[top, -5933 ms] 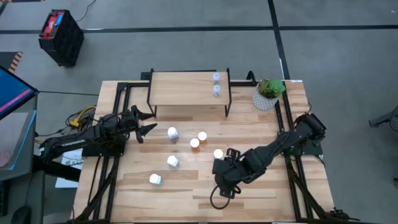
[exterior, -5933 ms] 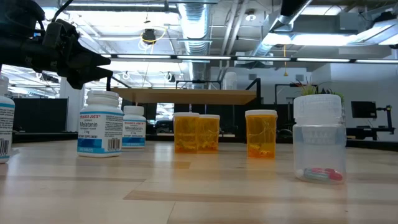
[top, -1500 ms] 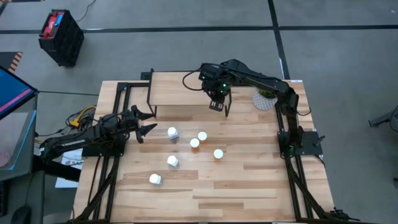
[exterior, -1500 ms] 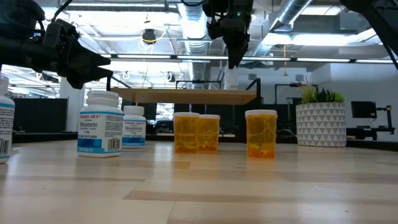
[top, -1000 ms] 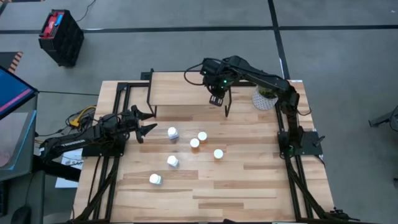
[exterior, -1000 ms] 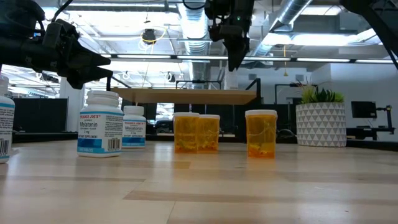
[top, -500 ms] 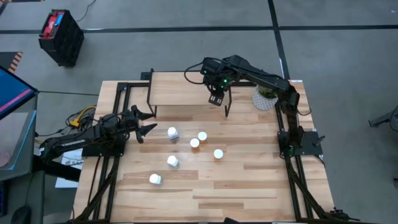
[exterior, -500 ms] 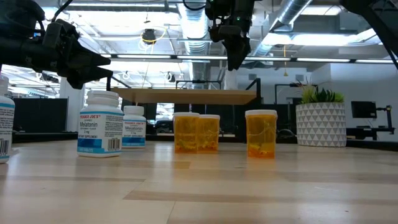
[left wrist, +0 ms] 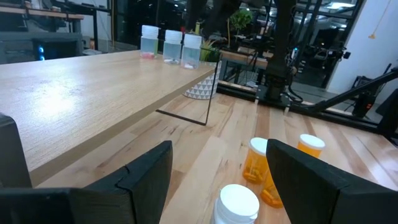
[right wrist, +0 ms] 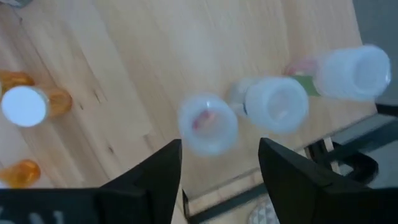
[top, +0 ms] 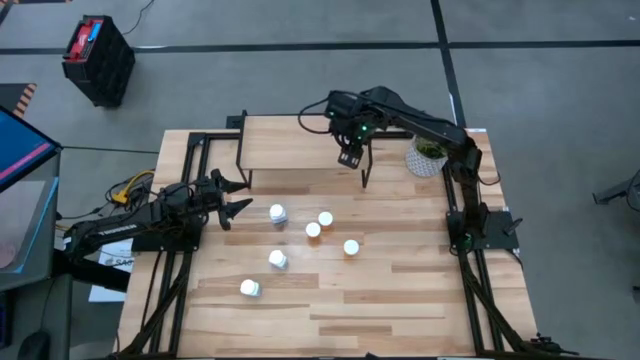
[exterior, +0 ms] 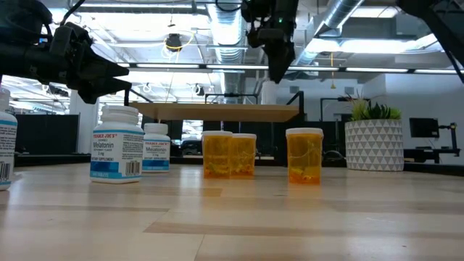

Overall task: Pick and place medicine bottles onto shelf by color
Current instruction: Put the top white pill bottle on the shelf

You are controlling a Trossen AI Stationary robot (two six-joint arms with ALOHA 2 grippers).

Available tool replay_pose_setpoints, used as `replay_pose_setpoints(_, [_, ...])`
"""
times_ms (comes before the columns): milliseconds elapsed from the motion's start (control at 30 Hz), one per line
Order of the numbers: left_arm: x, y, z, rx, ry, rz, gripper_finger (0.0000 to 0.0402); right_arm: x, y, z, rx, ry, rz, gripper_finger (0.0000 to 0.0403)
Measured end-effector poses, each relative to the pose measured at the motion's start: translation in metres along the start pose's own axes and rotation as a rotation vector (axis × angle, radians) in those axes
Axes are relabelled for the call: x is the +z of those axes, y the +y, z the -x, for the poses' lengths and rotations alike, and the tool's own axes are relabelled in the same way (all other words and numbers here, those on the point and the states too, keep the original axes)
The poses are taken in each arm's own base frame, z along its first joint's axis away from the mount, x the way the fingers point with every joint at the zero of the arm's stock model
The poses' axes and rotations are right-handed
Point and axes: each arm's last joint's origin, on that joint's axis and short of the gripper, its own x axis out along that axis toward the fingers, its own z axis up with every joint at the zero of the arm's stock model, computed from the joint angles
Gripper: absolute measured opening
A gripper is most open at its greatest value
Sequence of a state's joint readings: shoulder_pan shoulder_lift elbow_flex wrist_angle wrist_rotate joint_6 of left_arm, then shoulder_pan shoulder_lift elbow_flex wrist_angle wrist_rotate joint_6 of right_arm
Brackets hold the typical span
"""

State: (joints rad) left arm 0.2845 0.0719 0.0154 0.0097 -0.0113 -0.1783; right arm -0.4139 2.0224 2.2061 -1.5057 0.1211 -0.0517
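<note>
Three clear bottles (right wrist: 208,124) (right wrist: 277,104) (right wrist: 356,71) stand in a row on the shelf (top: 290,142); they also show in the left wrist view (left wrist: 171,45). My right gripper (top: 348,158) hangs open above the shelf's right part (exterior: 279,69); its fingers point down over the nearest clear bottle and touch nothing (right wrist: 219,149). Three white bottles (top: 278,213) (top: 278,259) (top: 249,288) and three orange bottles (top: 325,218) (top: 313,230) (top: 351,246) stand on the table. My left gripper (top: 238,196) waits open at the table's left, near the shelf's left legs.
A white plant pot (top: 428,152) stands at the table's far right, beside the shelf. The shelf's left and middle top (left wrist: 74,93) is bare wood. In the low view the orange bottles (exterior: 230,154) and white bottles (exterior: 116,145) stand in front of the shelf.
My right gripper has moved from over the table's near middle to above the shelf, staying open. One clear bottle has gone from the table to the shelf; the other bottles have not moved.
</note>
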Motion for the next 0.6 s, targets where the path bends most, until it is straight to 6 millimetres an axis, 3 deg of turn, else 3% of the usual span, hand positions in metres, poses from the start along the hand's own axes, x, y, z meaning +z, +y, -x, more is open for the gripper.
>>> replay_pose_setpoints(300, [0.0, 0.0, 0.0, 0.0, 0.0, -0.008, 0.0248, -0.005, 0.019, 0.047, 0.046, -0.108, -0.017, 0.0224])
replay_pose_setpoints(600, [0.0, 0.001, 0.0, 0.021, -0.005, -0.091, 0.0248, -0.033, 0.056, 0.095, 0.112, -0.227, 0.325, 0.0223])
